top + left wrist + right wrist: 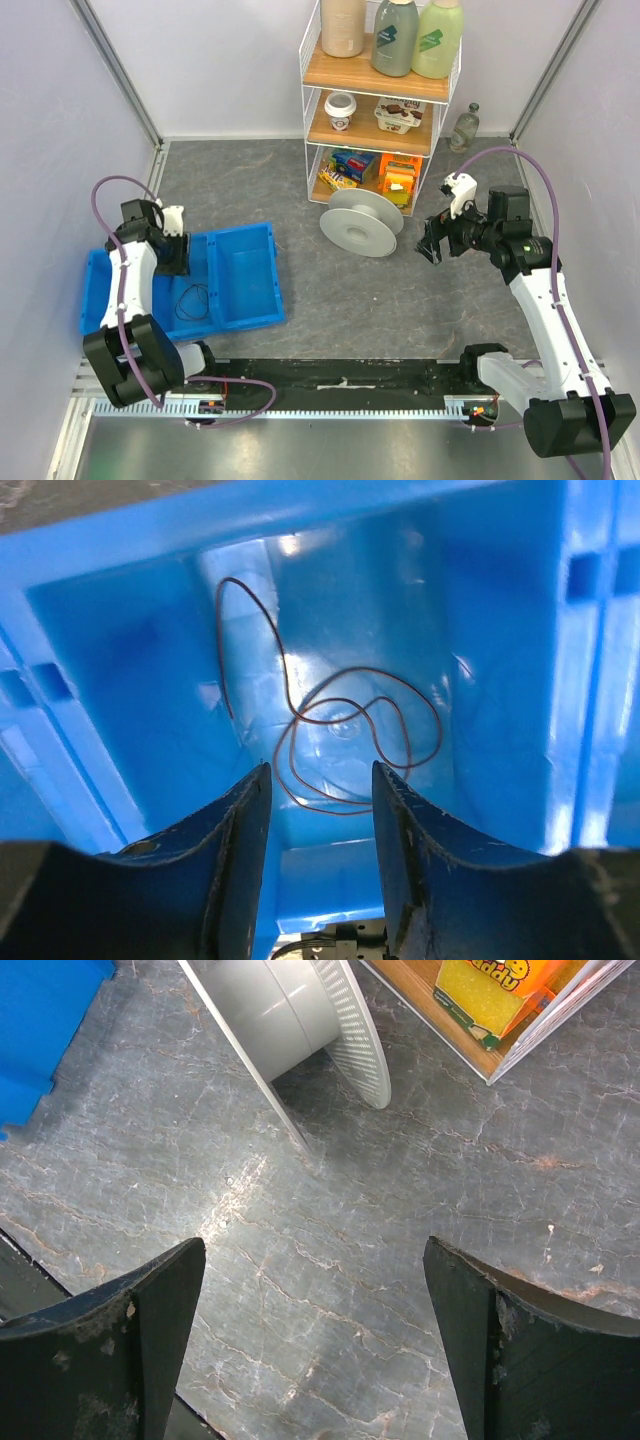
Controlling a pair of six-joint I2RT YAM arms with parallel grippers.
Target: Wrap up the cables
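The thin black cable (335,720) lies in loose loops on the floor of a blue bin (245,232) at the left of the bench (380,300). The left gripper (320,775) hangs just above it, jaws parted and empty. The right gripper (312,1250), spread wide and empty, points down at the bench near a white spool (362,222).

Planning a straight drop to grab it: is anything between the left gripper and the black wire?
Nothing visible. The left gripper is open above the blue bin; the black wire lies loose on its bare floor below.
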